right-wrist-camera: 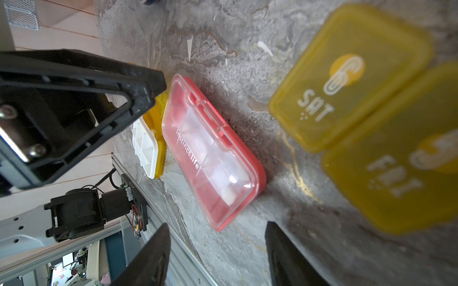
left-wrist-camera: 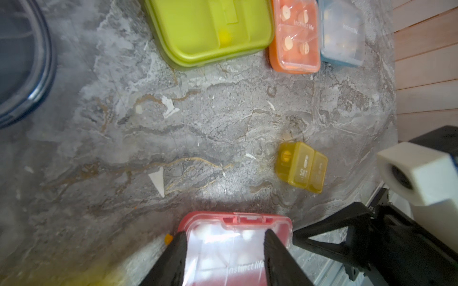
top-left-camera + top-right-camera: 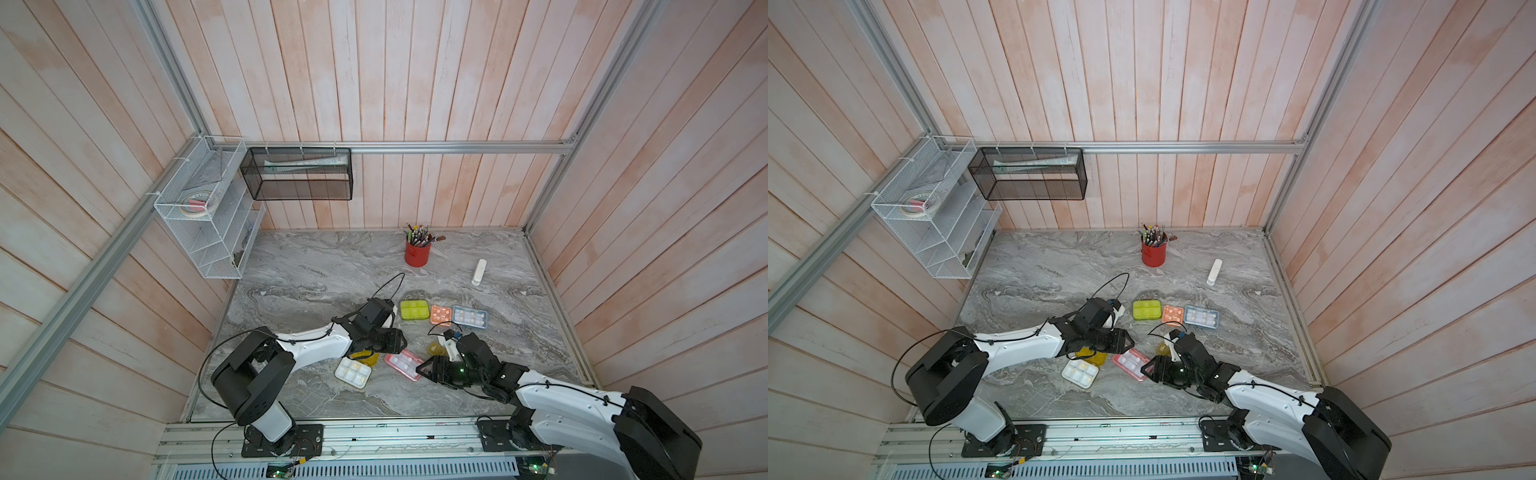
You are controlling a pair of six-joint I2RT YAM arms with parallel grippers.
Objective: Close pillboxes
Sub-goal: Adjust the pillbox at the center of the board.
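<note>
The pink-red pillbox (image 3: 403,365) lies flat between both arms, its clear lid (image 1: 210,148) down. My left gripper (image 2: 224,234) is open, its two fingers over the lid at one end of the pillbox. My right gripper (image 1: 216,230) is open at the other end, holding nothing. A yellow pillbox (image 3: 353,372) sits open beside it, showing its white tray; the lid is partly hidden under my left arm. A small olive pillbox (image 2: 301,167), marked SAT and FRI, lies near my right wrist. Lime (image 3: 414,309), orange (image 3: 440,314) and light blue (image 3: 469,317) pillboxes stand in a row farther back. A round dark pillbox (image 2: 24,62) shows only in the left wrist view.
A red cup of pencils (image 3: 417,251) stands at the back, with a slim white stick (image 3: 478,272) to its right. A white wire rack (image 3: 208,208) and a black mesh basket (image 3: 297,174) hang on the walls. A metal rail (image 3: 374,436) borders the table's front edge.
</note>
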